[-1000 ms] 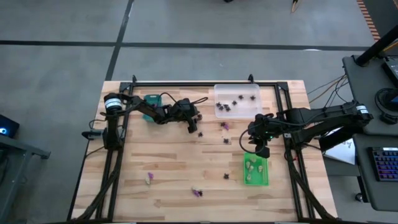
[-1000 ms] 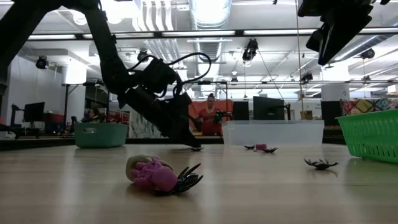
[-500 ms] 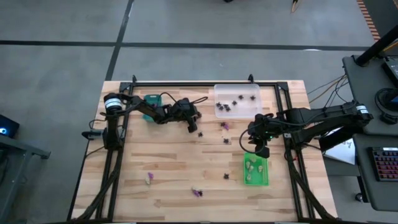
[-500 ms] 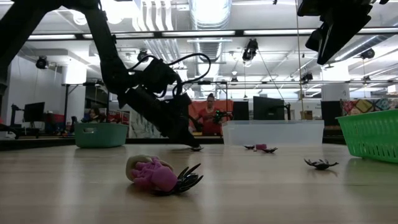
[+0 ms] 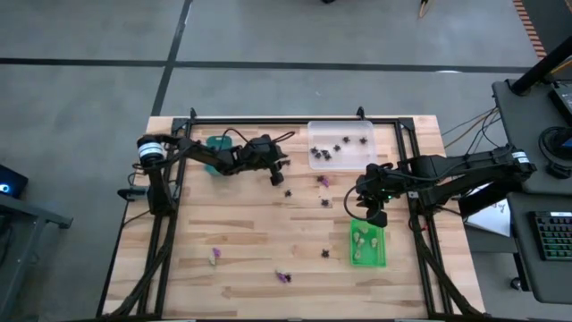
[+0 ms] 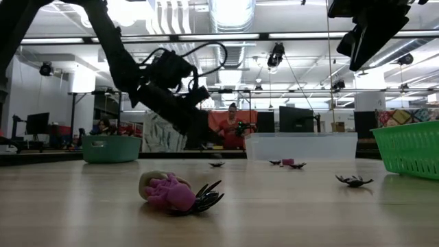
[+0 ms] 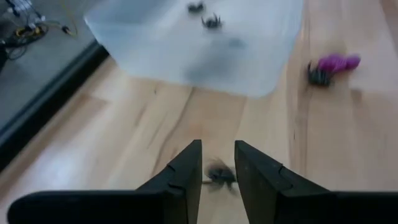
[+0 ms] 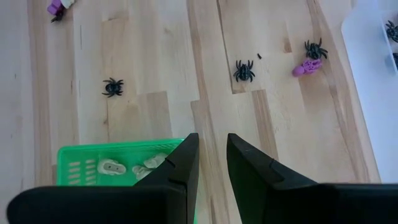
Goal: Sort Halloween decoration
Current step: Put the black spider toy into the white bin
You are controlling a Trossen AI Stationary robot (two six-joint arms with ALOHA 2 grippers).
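Small Halloween decorations lie scattered on the wooden table. My left gripper (image 5: 277,176) hangs a little above the table at the far middle, its fingers a narrow gap apart and empty. A black spider (image 5: 288,192) lies on the wood just below it and shows blurred through the gap (image 7: 217,176). My right gripper (image 5: 374,217) hovers high over the green tray's (image 5: 354,259) far end, also narrowly open and empty (image 8: 212,146). Cream pieces (image 8: 134,167) lie in that tray. Black spiders (image 5: 326,152) lie in the clear tray (image 5: 368,127).
A teal tray (image 5: 217,143) stands at the far left behind my left arm. Loose on the wood are a purple piece (image 5: 323,180), black spiders (image 5: 323,201) (image 5: 326,253), a cream and purple pair (image 5: 213,257), and a purple clump (image 6: 168,192) near the front edge.
My left gripper has risen from the tabletop beside the black spider and now hangs clear above it. The spider lies where it was. My right arm has kept still.
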